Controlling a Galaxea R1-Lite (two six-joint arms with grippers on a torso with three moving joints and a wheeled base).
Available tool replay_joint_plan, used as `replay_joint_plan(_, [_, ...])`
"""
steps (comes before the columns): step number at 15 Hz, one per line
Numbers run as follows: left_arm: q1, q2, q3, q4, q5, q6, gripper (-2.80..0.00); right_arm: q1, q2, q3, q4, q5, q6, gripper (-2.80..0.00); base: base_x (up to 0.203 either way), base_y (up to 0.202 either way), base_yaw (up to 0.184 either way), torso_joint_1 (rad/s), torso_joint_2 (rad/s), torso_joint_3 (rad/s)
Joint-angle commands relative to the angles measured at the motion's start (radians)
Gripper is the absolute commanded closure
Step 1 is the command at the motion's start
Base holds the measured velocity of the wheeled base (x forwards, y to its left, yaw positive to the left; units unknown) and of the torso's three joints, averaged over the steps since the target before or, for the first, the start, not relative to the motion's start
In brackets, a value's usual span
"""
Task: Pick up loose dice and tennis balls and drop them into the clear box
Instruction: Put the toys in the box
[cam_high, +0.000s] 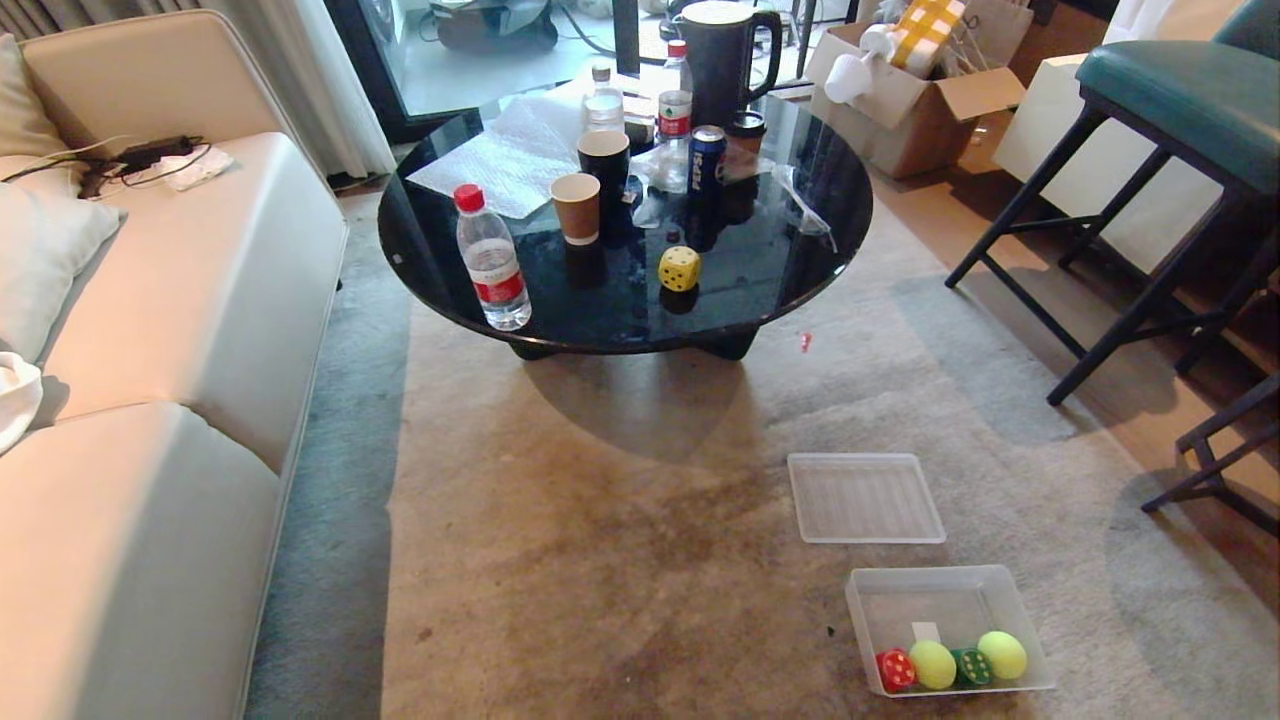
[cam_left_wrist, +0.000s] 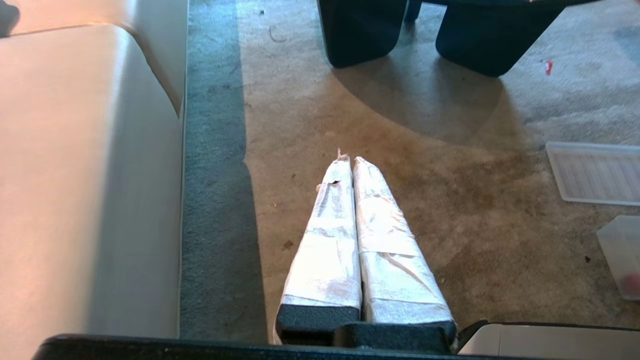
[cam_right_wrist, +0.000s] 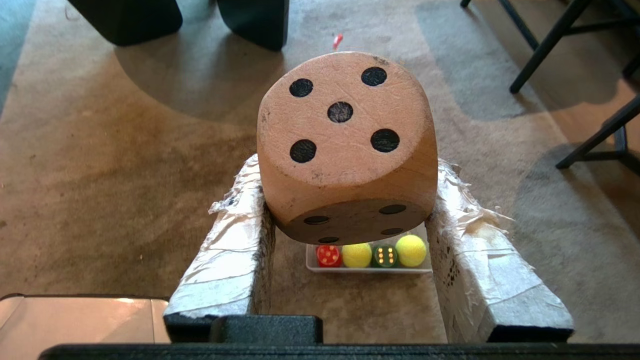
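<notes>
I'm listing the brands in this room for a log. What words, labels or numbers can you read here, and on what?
"PEPSI": running vertically on the blue drink can on the round black glass table.
Red label on the clear plastic water bottle with red cap: too small to read.
Red label on the clear bottle behind the can: unreadable.
The dice carry only dots.

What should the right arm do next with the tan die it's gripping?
Probably carry it over the clear box and let go. The right gripper is clamped on the tan die, and in the right wrist view the box sits on the carpet beyond and below it, holding two dice and two tennis balls. The left gripper is shut and empty.
</notes>
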Motion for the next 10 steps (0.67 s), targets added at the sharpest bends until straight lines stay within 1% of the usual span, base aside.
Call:
replay_joint_plan(1, [0.000,0.000,0.000,-0.001,0.001,-0.002,0.00,0.000,0.000,0.003,0.000,0.000,-0.001,0.00,0.000,0.000,0.000,0.007,0.00,-0.168])
replay_joint_plan(10, [0.000,0.000,0.000,-0.001,0.001,-0.002,0.00,0.000,0.000,0.003,0.000,-0.001,0.006,0.00,0.000,0.000,0.000,0.004,0.00,-0.191])
